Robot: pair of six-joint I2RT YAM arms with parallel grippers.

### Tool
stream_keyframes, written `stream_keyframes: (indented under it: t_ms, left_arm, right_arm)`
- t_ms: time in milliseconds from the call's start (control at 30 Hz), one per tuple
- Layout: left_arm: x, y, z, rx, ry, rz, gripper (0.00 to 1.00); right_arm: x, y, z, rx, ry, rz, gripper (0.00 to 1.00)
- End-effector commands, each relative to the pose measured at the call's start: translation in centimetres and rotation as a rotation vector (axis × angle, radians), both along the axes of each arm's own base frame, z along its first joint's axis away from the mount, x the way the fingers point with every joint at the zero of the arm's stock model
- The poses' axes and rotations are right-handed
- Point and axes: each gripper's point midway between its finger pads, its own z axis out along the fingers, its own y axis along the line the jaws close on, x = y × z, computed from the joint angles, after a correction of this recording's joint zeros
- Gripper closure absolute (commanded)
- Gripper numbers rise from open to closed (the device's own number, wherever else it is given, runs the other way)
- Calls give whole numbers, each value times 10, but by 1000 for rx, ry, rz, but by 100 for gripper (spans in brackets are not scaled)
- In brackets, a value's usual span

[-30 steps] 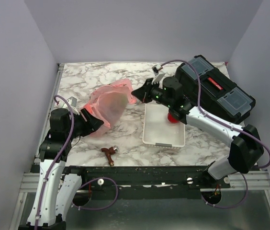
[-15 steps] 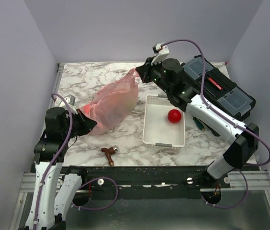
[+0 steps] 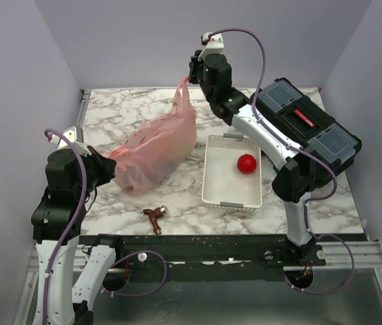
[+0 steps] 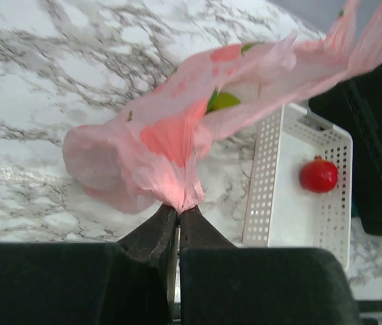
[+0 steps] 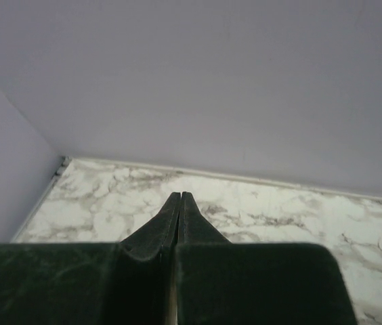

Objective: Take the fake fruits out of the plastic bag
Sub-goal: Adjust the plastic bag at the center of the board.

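Observation:
The pink plastic bag (image 3: 157, 145) hangs stretched between my two grippers above the marble table. My left gripper (image 3: 110, 164) is shut on its lower bunched end, as the left wrist view (image 4: 178, 208) shows. My right gripper (image 3: 189, 76) is raised high at the back, shut, with the bag's handle running up to its tips. The right wrist view (image 5: 180, 195) shows closed jaws and no pink. A light green fruit (image 4: 223, 101) shows through the bag (image 4: 171, 128). A red pomegranate (image 3: 246, 163) lies in the white tray (image 3: 221, 193). The other fruits are hidden.
A black toolbox (image 3: 306, 128) stands at the right, behind the tray. A small reddish-brown tool (image 3: 154, 217) lies near the front edge, below the bag. Grey walls close in the table on three sides.
My right gripper has risen and moved back with the bag's handle, stretching the bag upward. My left gripper has pulled back to the left with the bag's lower end.

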Motion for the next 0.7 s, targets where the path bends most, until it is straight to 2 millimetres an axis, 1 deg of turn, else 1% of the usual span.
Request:
stream_keyframes:
  t_ms: [0, 33, 100, 200, 233, 267, 333, 433, 467, 533, 567, 600, 667]
  left_arm:
    - [8, 27, 36, 14, -65, 172, 100]
    - [10, 26, 45, 6, -86, 170, 100]
    - [14, 25, 62, -1, -120, 165, 100]
    - [19, 21, 82, 7, -161, 135, 100]
    - [21, 17, 86, 8, -168, 109, 100]
    - [22, 11, 87, -2, -168, 72, 100]
    - [24, -1, 78, -25, -146, 13, 100]
    - [23, -17, 58, -68, -100, -68, 100]
    - [22, -21, 50, -76, -81, -88, 100]
    - [18, -23, 40, -81, -61, -105, 100]
    - [16, -24, 37, -77, -55, -109, 100]
    - [15, -23, 34, -73, -47, -109, 100]
    - [13, -22, 28, -67, -33, -105, 100]
  right_arm:
    - [31, -15, 46, 78, -125, -104, 99]
    - [37, -12, 56, 103, -156, -106, 99]
    - [44, -6, 70, 143, -200, -95, 99]
    - [45, 8, 89, 191, -266, -29, 99]
    - [44, 10, 93, 201, -275, -19, 99]
    - [43, 8, 96, 215, -279, -21, 99]
    - [42, 5, 95, 212, -282, -30, 99]
    - [39, 5, 86, 174, -258, -24, 99]
    - [38, 6, 79, 154, -236, -9, 99]
    - [28, 12, 67, 108, -173, 46, 99]
    - [19, 12, 59, 90, -115, 75, 99]
    - [11, 13, 42, 74, -64, 102, 98]
    - [-13, 10, 28, 72, -1, 164, 91]
